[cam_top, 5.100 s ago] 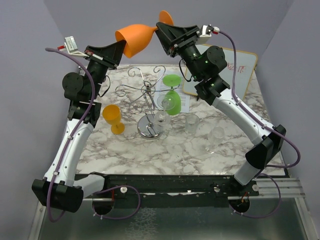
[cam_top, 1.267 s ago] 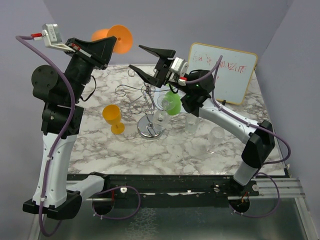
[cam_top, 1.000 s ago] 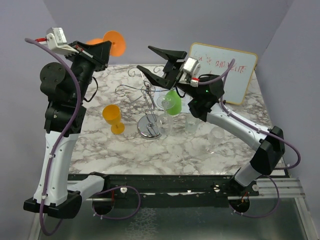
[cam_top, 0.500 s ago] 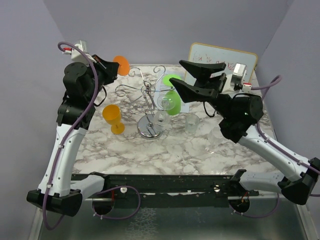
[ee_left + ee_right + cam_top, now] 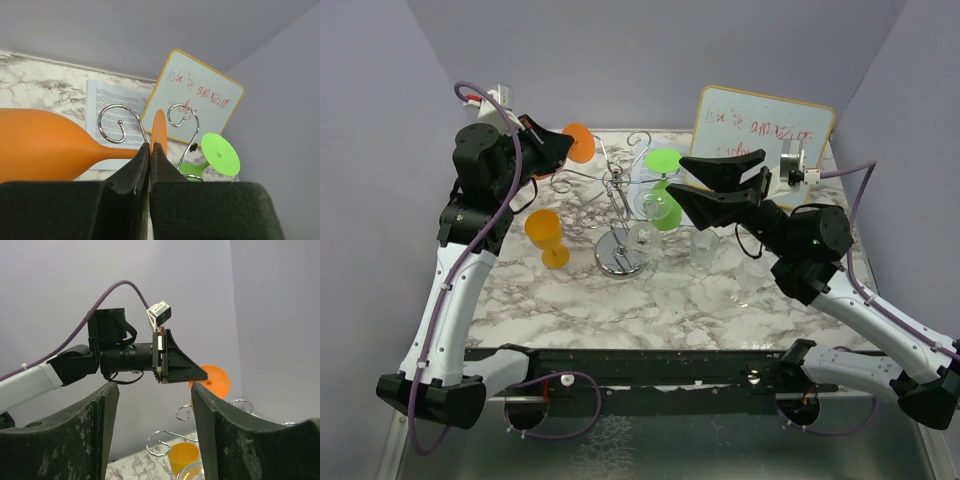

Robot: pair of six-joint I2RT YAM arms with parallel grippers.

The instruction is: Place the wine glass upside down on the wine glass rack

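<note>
Top external shows the marbled table (image 5: pixel 570 300) with the chrome wire wine glass rack (image 5: pixel 619 256) mid-table. My left gripper (image 5: pixel 558 150) pinches the stem of the smooth orange wine glass (image 5: pixel 40 145), which lies sideways beside the rack's curled loops, foot toward them; only left wrist shows its bowl. My right gripper (image 5: pixel 678 177) gapes, empty.

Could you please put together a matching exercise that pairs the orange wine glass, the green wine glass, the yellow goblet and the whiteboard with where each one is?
Column one: 1 orange wine glass; 2 green wine glass; 3 yellow goblet; 4 whiteboard.
Column two: A upright on the table; B gripped by the shut left end effector; C propped at the far edge; D upside down on the wine glass rack.
Pairs: 1-B; 2-D; 3-A; 4-C.
</note>
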